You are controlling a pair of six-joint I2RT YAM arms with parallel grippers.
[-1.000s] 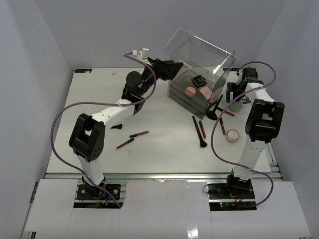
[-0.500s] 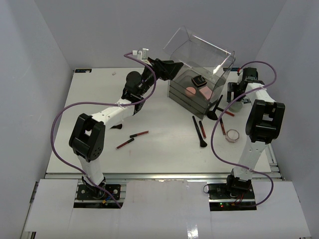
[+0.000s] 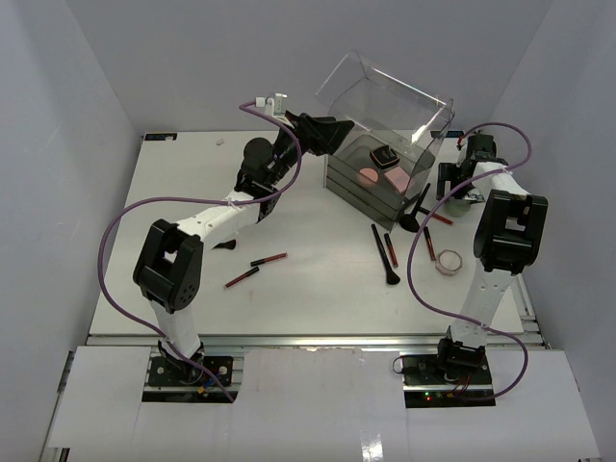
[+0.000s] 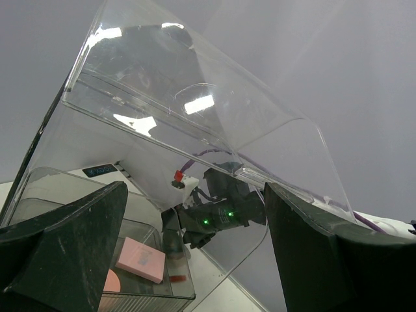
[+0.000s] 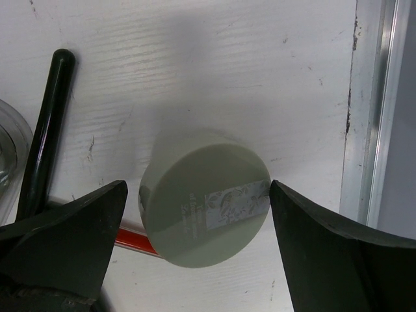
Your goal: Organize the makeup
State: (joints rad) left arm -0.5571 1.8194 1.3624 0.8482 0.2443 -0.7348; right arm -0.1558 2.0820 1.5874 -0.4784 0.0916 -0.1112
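While the right end effector hangs with its fingers wide apart, the pale green compact lies straight below it on the counter, between the two fingers and not yet clamped. It is round, so no long axis matters. A black brush handle lies at its 9 o'clock and a red pencil at 7 o'clock. The right arm is clearly nearer. The left end effector, also apart and empty, faces the clear drawer box.
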